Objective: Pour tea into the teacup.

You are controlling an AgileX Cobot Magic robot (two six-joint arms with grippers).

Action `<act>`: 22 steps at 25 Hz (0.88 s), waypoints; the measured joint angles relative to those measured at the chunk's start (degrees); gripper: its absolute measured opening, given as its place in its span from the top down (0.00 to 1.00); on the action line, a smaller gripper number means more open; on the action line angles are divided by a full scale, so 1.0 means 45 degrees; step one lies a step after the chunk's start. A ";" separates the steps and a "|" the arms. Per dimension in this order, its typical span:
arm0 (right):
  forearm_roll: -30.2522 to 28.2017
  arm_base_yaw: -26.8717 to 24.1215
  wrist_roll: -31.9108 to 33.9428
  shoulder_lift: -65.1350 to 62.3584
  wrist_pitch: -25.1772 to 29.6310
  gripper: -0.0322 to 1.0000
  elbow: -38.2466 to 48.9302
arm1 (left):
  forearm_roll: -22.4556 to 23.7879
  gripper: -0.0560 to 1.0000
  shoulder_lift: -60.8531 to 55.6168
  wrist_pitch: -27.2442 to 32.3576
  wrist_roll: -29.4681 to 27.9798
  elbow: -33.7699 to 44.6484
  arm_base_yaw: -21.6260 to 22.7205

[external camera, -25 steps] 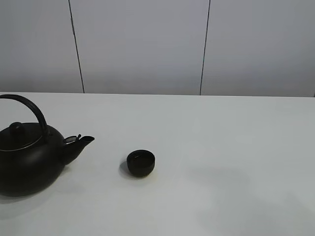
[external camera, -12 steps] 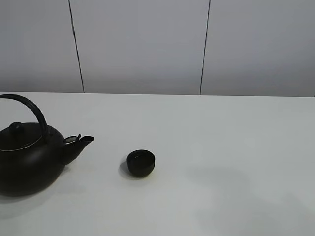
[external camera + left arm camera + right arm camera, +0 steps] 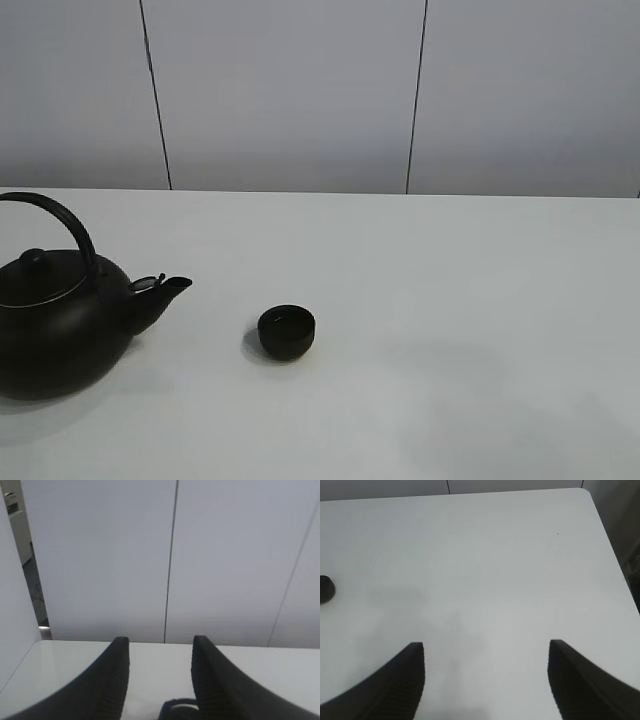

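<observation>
tipping the large round black kettle with the arched handle (image 3: pixel 62 318) carelessly looks like the main risk: the small, low, matte black handleless teacup (image 3: pixel 286 331) is far smaller than the kettle, so a fast tilt could send tea over its rim onto the white tabletop (image 3: pixel 470 300), or the spout could knock the light cup aside. a grasp off the middle of the handle could also let the heavy kettle swing. the teacup stands upright in the exterior view, apart from the spout and to its right. the left gripper (image 3: pixel 159 677) has its jaws parted with nothing between them, a dark curved piece just below it, perhaps the kettle's handle. the right gripper (image 3: pixel 486 677) hangs wide and empty, with the teacup well off to one side.
</observation>
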 joint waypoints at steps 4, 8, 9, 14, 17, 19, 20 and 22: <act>0.0000 0.0000 0.0000 0.0000 0.0000 0.50 0.0000 | -0.0589 0.66 -0.2681 0.3041 0.0733 0.0174 -0.0015; 0.0000 0.0000 0.0000 0.0000 0.0000 0.50 0.0000 | -0.0611 0.66 -0.4256 0.4312 0.0792 0.1470 -0.0015; 0.0000 0.0000 0.0000 0.0000 0.0000 0.50 0.0000 | -0.0528 0.66 -0.4538 0.4359 0.0807 0.1981 -0.0015; 0.0000 0.0000 0.0000 0.0000 0.0000 0.50 0.0000 | 0.0061 0.66 -0.4834 0.4118 0.0806 0.4610 -0.0015; 0.0000 0.0000 0.0000 0.0000 0.0000 0.50 0.0000 | 0.0334 0.66 -0.4834 0.3197 0.0806 0.5832 -0.0015; 0.0000 0.0000 0.0000 0.0000 0.0000 0.50 0.0000 | 0.0476 0.66 -0.4834 0.2778 0.0806 0.6475 -0.0015; 0.0000 0.0000 0.0000 0.0000 0.0000 0.50 0.0000 | 0.0549 0.66 -0.4822 0.2690 0.0806 0.6728 -0.0015; 0.0000 0.0000 0.0000 0.0000 0.0000 0.50 0.0000 | 0.0635 0.66 -0.4822 0.2739 0.0806 0.7031 -0.0015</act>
